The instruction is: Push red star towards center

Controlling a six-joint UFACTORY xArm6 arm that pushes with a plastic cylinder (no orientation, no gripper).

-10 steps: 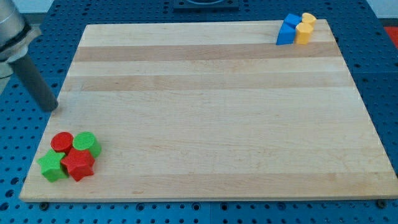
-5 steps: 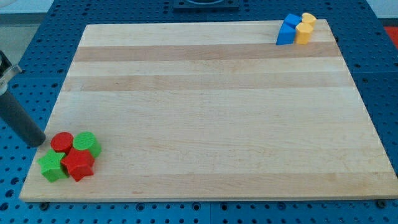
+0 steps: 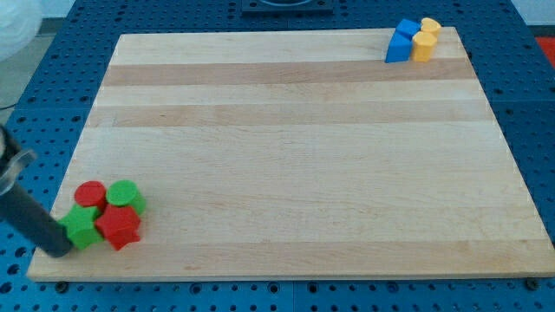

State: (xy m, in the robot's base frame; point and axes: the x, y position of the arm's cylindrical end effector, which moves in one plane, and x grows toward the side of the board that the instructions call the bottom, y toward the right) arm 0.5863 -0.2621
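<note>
Wooden board (image 3: pixel 295 156) on blue pegboard: my tip (image 3: pixel 62 251) has moved to the green star (image 3: pixel 82 227), nudging the red star (image 3: pixel 119 228) cluster rightward, bottom-left corner. No pincer, no writing.

A pale wooden board (image 3: pixel 295 156) with lighter and darker grain bands lies on a blue perforated table (image 3: pixel 529 95) — rows of small holes show all round it — under even, soft light.
</note>
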